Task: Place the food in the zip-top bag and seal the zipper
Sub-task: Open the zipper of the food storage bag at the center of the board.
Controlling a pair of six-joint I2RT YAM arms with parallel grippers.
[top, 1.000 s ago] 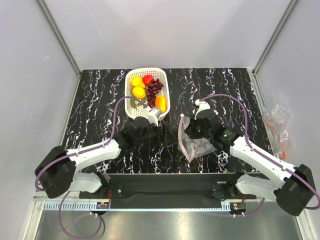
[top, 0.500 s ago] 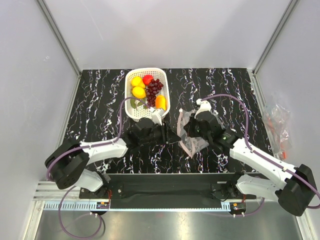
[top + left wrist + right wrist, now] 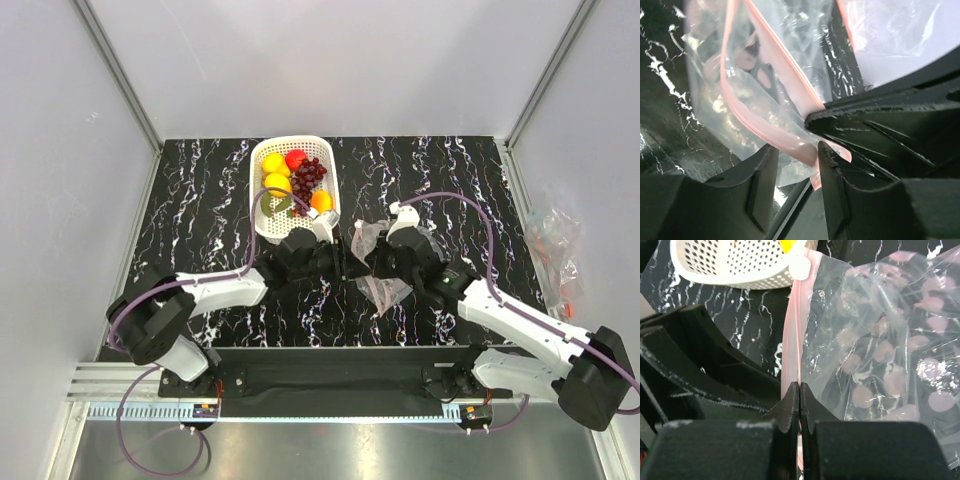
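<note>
Bag (image 3: 385, 290) edge is held up so fruit (image 3: 290, 180) can go in. Right pincer (image 3: 799, 387) pinches its pink strip (image 3: 794, 330) tight; left pincer (image 3: 794, 147) sits half spread around that strip.

Two lemons (image 3: 273, 163), one apple (image 3: 296, 158), one grape bunch (image 3: 308, 173), one basket (image 3: 262, 226), one bag (image 3: 386, 291).

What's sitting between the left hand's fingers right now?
The pink-red zipper strip of the clear crinkly zip-top bag lies in the gap between the fingers of the left hand, not yet pinched. The left wrist view shows it.
</note>
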